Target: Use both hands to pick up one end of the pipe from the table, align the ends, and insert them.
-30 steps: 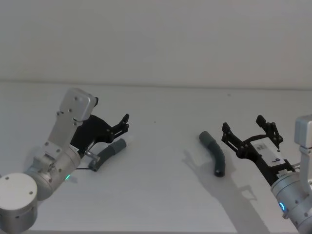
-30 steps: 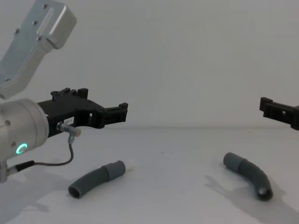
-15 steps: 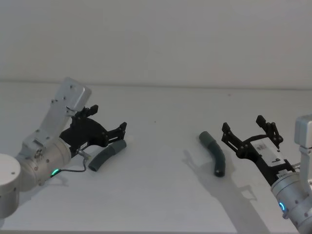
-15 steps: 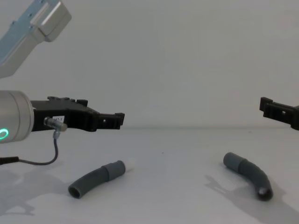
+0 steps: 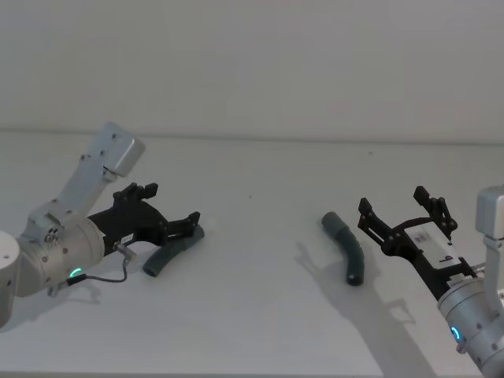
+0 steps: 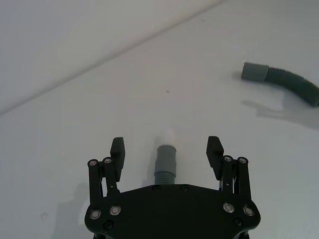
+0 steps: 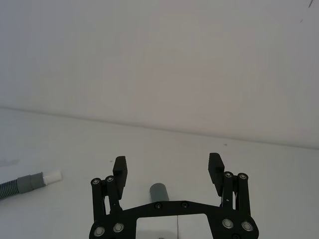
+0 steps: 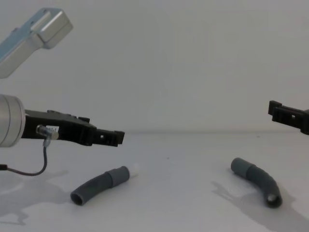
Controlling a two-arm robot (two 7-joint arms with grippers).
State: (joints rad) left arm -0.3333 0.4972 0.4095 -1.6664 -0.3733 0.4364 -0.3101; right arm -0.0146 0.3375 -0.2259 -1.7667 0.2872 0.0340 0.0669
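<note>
Left side: we log the black plastic left gripper (image 8: 115, 137) on its silver wrist, green ring light (image 5: 75, 274) lit, held roughly level above the plain matte white table (image 5: 260, 323). Its jaws are spread wide with nothing between them.

Below its fingertips, flat on the table and clear of them, lies the first short curved dark grey ribbed hose piece (image 8: 96, 186). From the left wrist we see this piece's smooth grey cuff (image 6: 166, 162) centred between the two fingers. Its small white spigot tip (image 6: 166, 134) sits about level with the fingertips and points away from the palm. The ribbed body runs back under the gripper.

Middle: the two pieces lie well apart.

Right side: the second short curved dark grey ribbed hose piece (image 5: 346, 246) rests on the table just to the left of the black plastic right gripper (image 5: 393, 200) and lower than its fingertips. Its wider smooth grey socket cuff (image 8: 240, 166) is the end farther from us. The right wrist view shows a grey end low between the fingers, near the palm; we cannot tell which end.

The right gripper's jaws gape wide and hold nothing. A blue ring light (image 5: 455, 333) glows on its wrist
</note>
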